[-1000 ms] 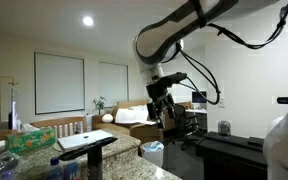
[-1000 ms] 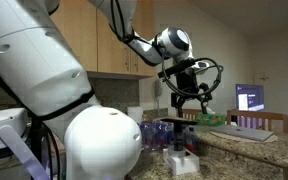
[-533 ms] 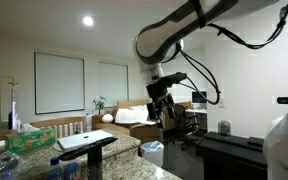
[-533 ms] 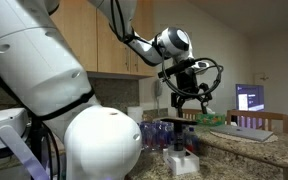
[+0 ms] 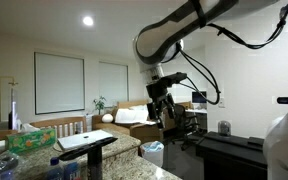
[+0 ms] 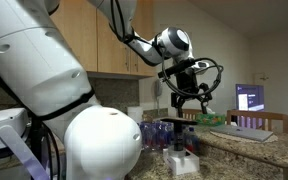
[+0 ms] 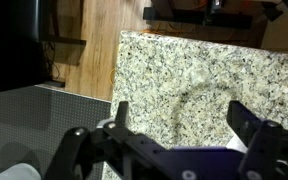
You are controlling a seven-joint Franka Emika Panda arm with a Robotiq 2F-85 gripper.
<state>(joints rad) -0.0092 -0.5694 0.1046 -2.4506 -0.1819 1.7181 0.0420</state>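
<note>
Gripper is hanging wide open, holding nothing, above granite counter. Green thing is lying on the counter nearby, untouched. Judging by this, no grasp is started yet.

Home kitchen, granite counter, wooden cabinets
</note>
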